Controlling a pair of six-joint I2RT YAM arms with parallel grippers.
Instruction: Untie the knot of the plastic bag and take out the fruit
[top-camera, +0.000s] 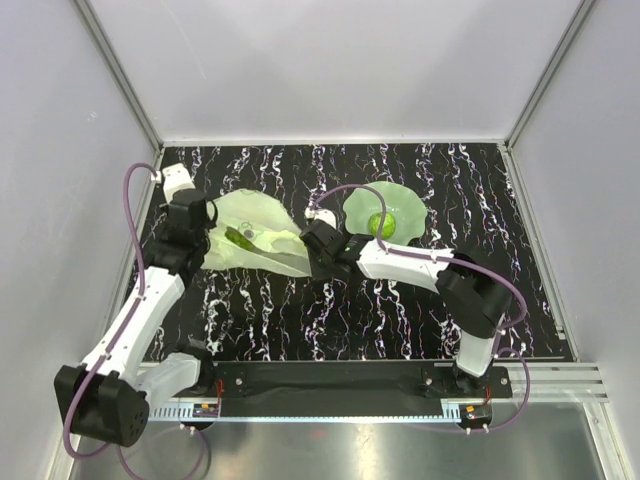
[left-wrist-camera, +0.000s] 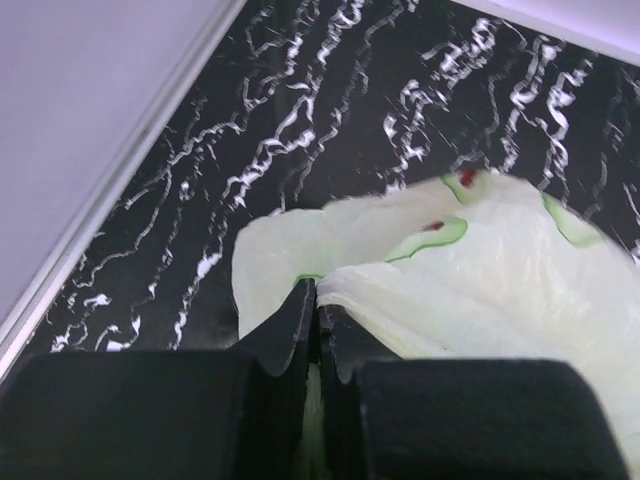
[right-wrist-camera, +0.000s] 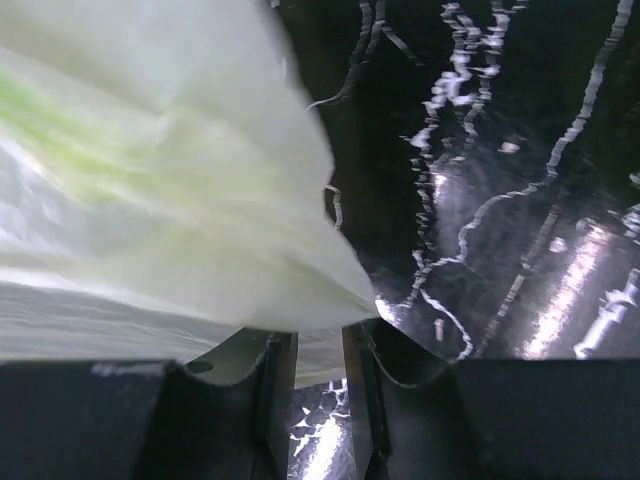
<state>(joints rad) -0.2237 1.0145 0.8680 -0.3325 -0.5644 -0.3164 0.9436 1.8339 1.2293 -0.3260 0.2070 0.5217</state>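
The plastic bag (top-camera: 262, 232) lies stretched between my two grippers at the left middle of the table. My left gripper (top-camera: 203, 238) is shut on its left end, with the film pinched between the closed fingertips (left-wrist-camera: 318, 300). My right gripper (top-camera: 312, 252) is at the bag's right corner. Its jaws stand a narrow gap apart with the bag's edge (right-wrist-camera: 150, 180) between the fingertips (right-wrist-camera: 318, 345). A dark green piece (top-camera: 240, 238) shows through the film, and green shapes with red spots (left-wrist-camera: 430, 235) show in the left wrist view. A green round fruit (top-camera: 378, 222) sits on the dish. No knot is visible.
The green wavy-edged dish (top-camera: 405, 195) lies just right of the right gripper, behind its arm. The black marbled table (top-camera: 400, 310) is bounded by white walls at the left, back and right. The left wall's base runs close to the left gripper (left-wrist-camera: 120, 180).
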